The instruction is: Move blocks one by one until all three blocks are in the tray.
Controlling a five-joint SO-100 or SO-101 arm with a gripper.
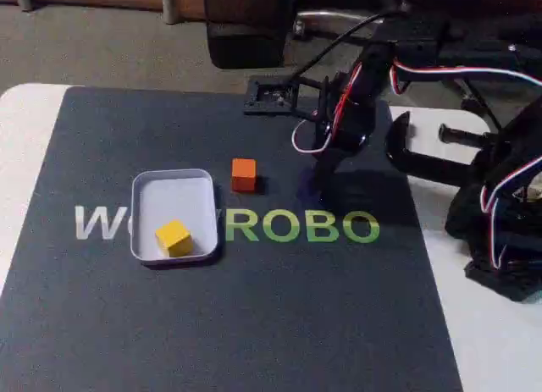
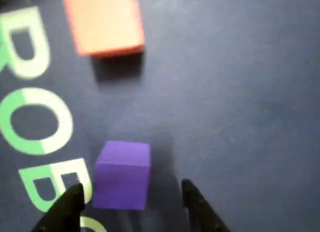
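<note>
On the table, largest thing first:
Mat: a dark mat (image 1: 254,307) covers most of the table (image 1: 25,113) in the fixed view, with pale and green lettering (image 1: 301,227) across its middle.
Arm: the black arm (image 1: 356,104) reaches down from the far right of the fixed view, with red and white wires along it.
Tray: the tray (image 1: 148,210) lies left of centre on the mat, over the start of the lettering.
Gripper: in the wrist view the gripper (image 2: 132,199) has its two dark fingertips (image 2: 70,202) spread apart, one at each side of the purple block, neither clearly touching it.
Orange block: the orange block (image 1: 243,174) stands on the mat just right of the tray's far corner, apart from it; in the wrist view (image 2: 104,21) it lies beyond the purple one.
Yellow block: the yellow block (image 1: 174,238) sits inside the tray, at its near right.
Purple block: the purple block (image 2: 122,174) rests on the mat beside the green letters, between the spread fingertips.
</note>
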